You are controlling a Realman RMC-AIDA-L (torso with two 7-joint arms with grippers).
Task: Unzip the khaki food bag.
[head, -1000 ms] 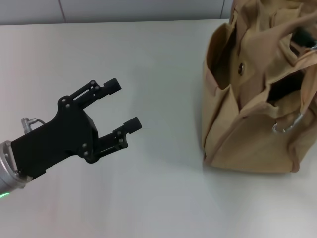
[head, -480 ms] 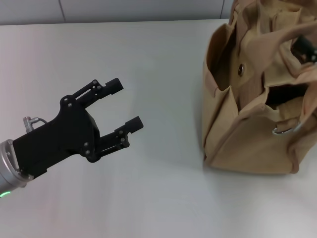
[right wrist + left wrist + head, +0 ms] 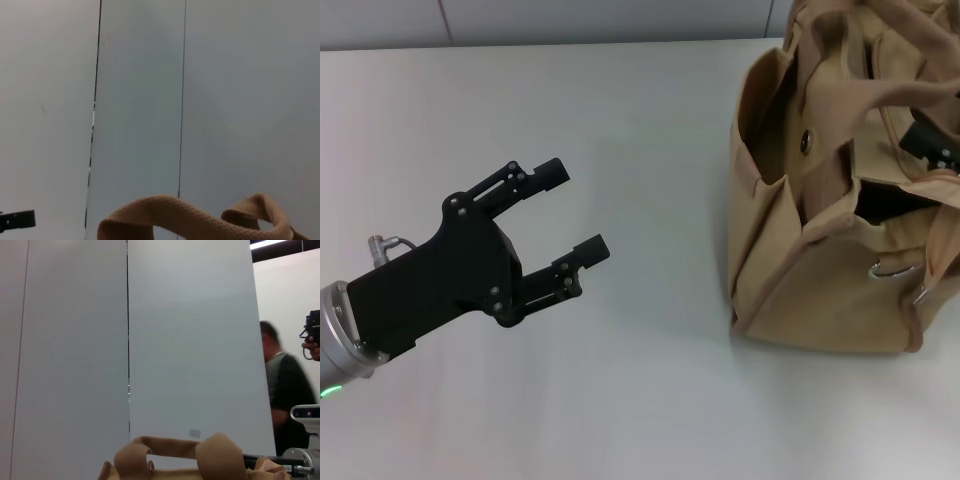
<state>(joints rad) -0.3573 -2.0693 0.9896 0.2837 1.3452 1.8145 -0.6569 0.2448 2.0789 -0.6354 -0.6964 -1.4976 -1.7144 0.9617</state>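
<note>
Only head cam: L fingers (image 3: pixel 556 175) apart.

Lab setting: plain white table (image 3: pixel 650 120), panelled wall (image 3: pixel 190 340), camera-holding bystander (image 3: pixel 287 400).

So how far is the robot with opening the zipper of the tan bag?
Partly done, it seems: the bag shows a dark gap along its top. In hand: the right gripper is at the top of the bag beside a handle. The left gripper hovers open over the table, apart from the bag. How much zipper remains closed is hidden.
</note>
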